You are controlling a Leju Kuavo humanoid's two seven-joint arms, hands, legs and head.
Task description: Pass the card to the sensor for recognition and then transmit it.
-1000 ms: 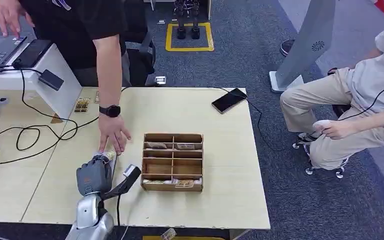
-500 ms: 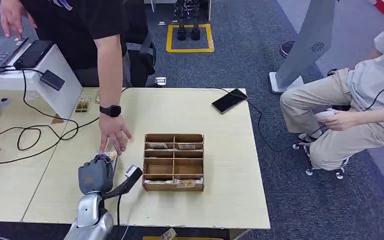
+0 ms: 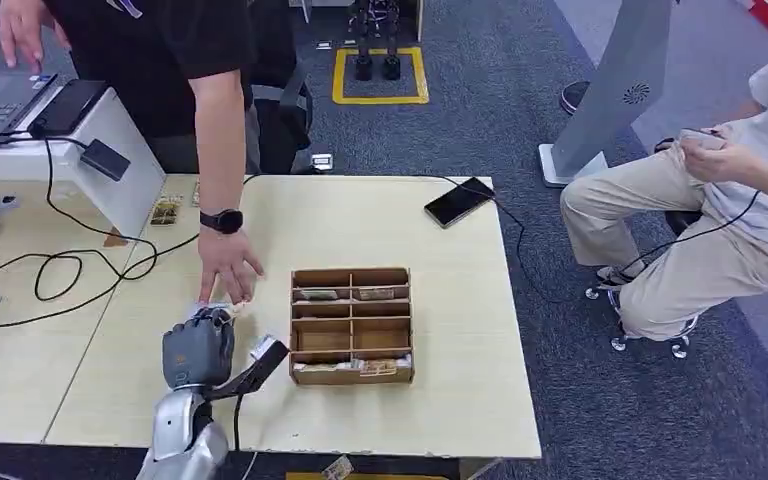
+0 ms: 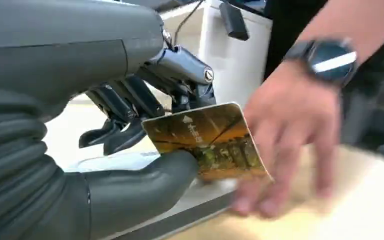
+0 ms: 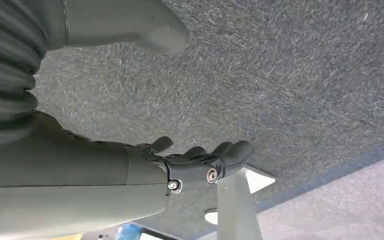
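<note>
My left hand (image 3: 198,350) is over the table's near left part and pinches an orange-and-green card (image 4: 207,142) between its thumb (image 4: 145,182) and darker fingers. In the head view the card (image 3: 222,311) peeks out just beyond the hand. A standing person's hand (image 3: 228,268) with a black watch reaches down to the card, and its blurred fingers (image 4: 260,200) sit at the card's far edge. A white stand (image 3: 120,150) with dark devices on it rises at the table's far left. My right hand (image 5: 180,167) hangs over grey carpet, fingers loosely apart, holding nothing.
A wooden compartment box (image 3: 351,272) with cards in some slots sits right of my left hand. A black phone (image 3: 457,201) lies at the far right of the table (image 3: 450,320). Black cables (image 3: 60,265) loop on the left. A seated person (image 3: 700,230) is off to the right.
The head camera has not moved. My left hand keeps its pinch on the card at the standing person's hand. The seated person has raised both hands.
</note>
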